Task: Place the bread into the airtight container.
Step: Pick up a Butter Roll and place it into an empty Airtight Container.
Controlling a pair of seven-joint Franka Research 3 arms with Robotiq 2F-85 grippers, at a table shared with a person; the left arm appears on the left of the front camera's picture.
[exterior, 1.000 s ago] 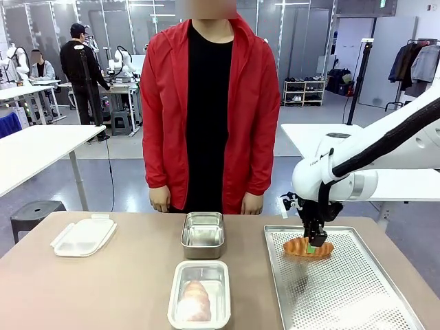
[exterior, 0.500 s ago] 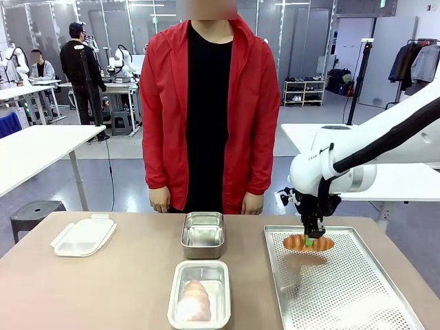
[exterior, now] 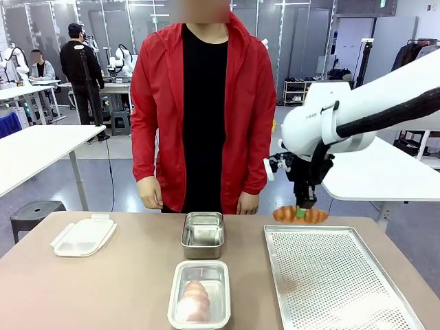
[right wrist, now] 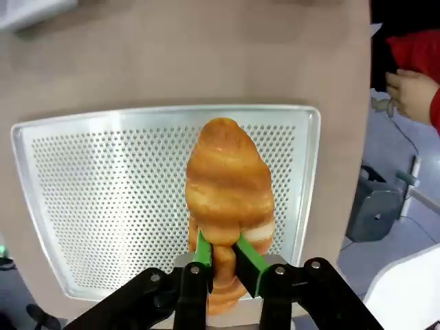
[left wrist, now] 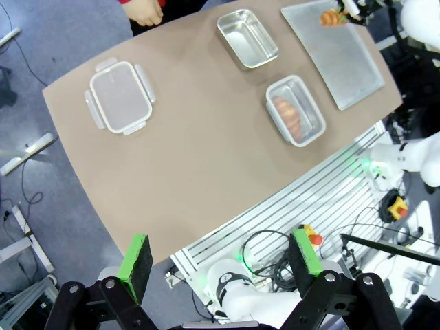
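1. A brown table (exterior: 124, 275) stands in an open workshop. A person (exterior: 203, 117) in a red jacket waits at its far side with hands down. The perforated tray (exterior: 337, 289) on the robot's right is the landmark for every place below
2. The right gripper (exterior: 300, 210) hangs above the tray's far edge, its green pads pressed onto the bread (exterior: 309, 215), a golden croissant-shaped roll held clear of the mesh. In the right wrist view the pads (right wrist: 201, 249) pinch the roll across its narrow width, with bare tray beneath
3. The left gripper (left wrist: 220, 254) is high up and well off to the left of the tray, its jaws spread wide and holding nothing
4. The empty steel container (exterior: 203, 234) sits just beside the tray's far left corner and is likely the target. Left of the tray's near half, a second container (exterior: 177, 285) already holds a loaf (exterior: 195, 300). A clip lid (exterior: 84, 236) lies well to the left of the tray, beyond both
5. The empty steel container lies to the left of the held bread, so the right arm, much the closer one, must carry it across the tray's left rim
6. The bread's long axis runs side to side, parallel to the tray's far edge, while the empty steel container runs front to back. I judge a quarter turn of the wrist is needed so it drops in without bridging the rim
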